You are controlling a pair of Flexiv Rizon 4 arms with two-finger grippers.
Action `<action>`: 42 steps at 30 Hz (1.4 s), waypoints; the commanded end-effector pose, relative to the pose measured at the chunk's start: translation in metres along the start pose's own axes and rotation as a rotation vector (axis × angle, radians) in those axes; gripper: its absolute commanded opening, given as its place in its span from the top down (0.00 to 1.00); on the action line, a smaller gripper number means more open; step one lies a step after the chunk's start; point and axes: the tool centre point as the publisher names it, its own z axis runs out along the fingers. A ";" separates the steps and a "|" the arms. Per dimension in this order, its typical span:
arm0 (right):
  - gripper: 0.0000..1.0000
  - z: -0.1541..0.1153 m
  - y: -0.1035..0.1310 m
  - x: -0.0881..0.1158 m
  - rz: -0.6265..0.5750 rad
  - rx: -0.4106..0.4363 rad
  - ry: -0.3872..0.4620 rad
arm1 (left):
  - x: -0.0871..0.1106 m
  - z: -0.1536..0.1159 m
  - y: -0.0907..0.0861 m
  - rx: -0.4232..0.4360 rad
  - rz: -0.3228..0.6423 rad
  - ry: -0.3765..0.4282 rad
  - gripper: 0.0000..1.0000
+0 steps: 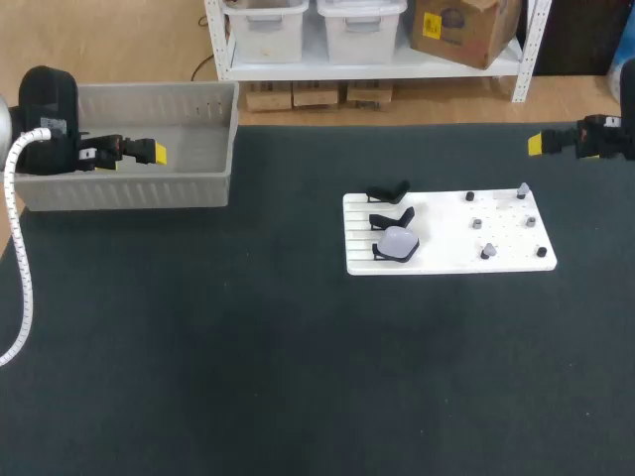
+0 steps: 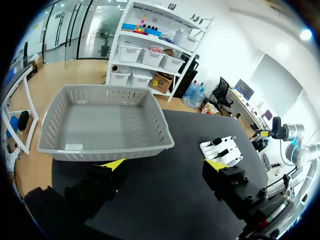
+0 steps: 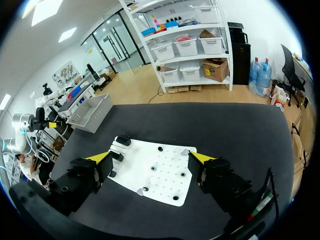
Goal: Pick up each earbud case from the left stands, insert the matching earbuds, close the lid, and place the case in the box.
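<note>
left gripper (image 2: 164, 165): fingers spread, hovering by grey slotted plastic box (image 1: 119, 188)
right gripper (image 3: 150, 157): fingers spread, empty
advice: pinching pale rounded earbud case (image 1: 399, 242) squarely across its sides

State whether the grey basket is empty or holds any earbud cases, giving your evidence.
Empty. The left wrist view looks into the grey basket and shows only its bare floor and slotted walls; no case lies inside.

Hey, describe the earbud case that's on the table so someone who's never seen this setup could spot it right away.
On the dark table lies a white board, with three black stands in a row along its left edge. The earbud case is the pale, rounded thing on the stand nearest the robot; the other two stands are empty.
</note>
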 end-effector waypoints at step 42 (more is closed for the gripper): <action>0.00 -0.001 0.001 0.000 0.000 0.005 0.001 | 0.000 0.032 -0.096 0.673 0.841 0.020 0.00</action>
